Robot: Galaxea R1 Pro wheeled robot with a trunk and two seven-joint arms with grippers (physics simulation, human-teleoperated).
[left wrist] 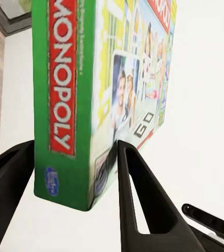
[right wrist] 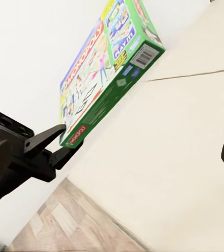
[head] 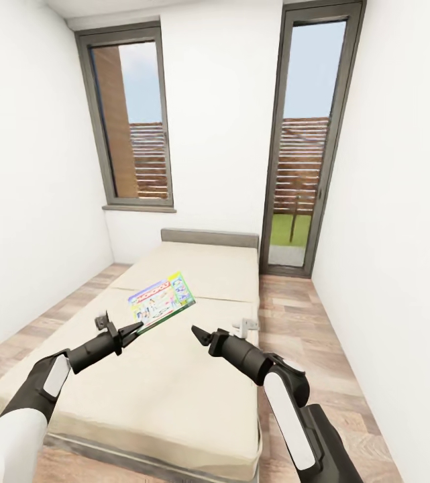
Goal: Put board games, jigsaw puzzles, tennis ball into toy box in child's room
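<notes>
Lower left of the head view: the left gripper [head: 136, 328] is clamped on one corner of a thin green, white and blue Monopoly board game box [head: 162, 300], lifted tilted above the wide beige-mattressed bed [head: 174, 389]. Lower centre, the right gripper [head: 196, 333] hangs beside it; it is parted. Judged progress: early, since this game has yet to reach the toy box.

Bright, even daylight from windows [head: 134, 121] at twelve o'clock — soft, faint shadows, no glare. Wide-angle stretching toward edges; slightly soft, upscaled rendering — wrist views blurrier close up.
</notes>
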